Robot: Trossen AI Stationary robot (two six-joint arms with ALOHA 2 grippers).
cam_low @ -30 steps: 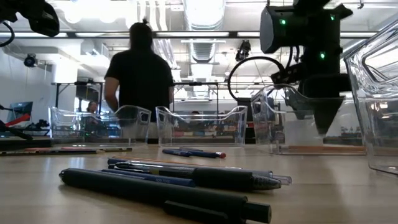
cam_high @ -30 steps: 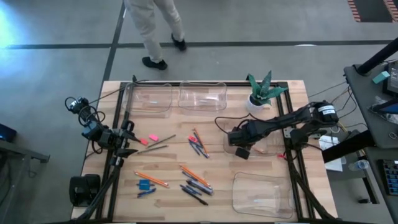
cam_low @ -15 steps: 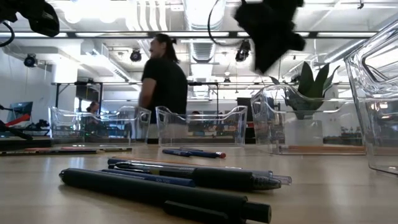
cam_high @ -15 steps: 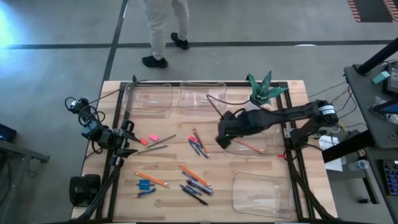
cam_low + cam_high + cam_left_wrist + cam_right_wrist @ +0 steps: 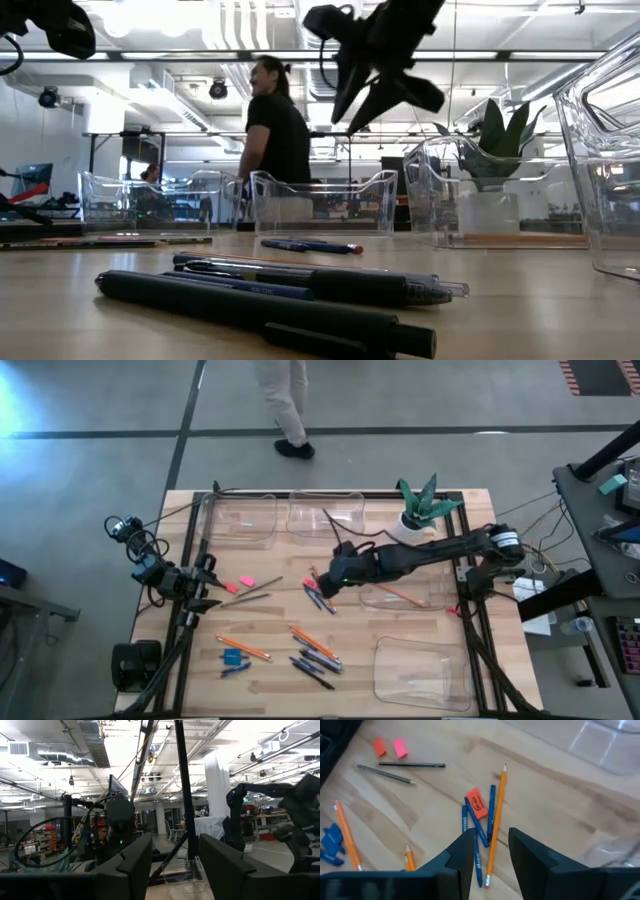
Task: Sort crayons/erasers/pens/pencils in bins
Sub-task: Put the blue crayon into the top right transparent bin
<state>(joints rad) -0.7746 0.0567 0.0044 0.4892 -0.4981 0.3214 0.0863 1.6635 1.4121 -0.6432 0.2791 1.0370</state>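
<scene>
The right hand [image 5: 335, 574], fingers apart and empty, hovers mid-tabletop above a long orange pencil [image 5: 495, 825] lying among blue crayons [image 5: 479, 827]. Next, probably: move on left past it, toward the dark pencils. The left hand [image 5: 205, 588] waits open at the left edge.

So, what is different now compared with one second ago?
The right claw moved left, away from the bin beside the plant, and hangs above the cluster of pens and a pencil in the table's middle. An orange pencil lies in that bin. The person walked on. The left claw and the items on the table stayed put.
</scene>
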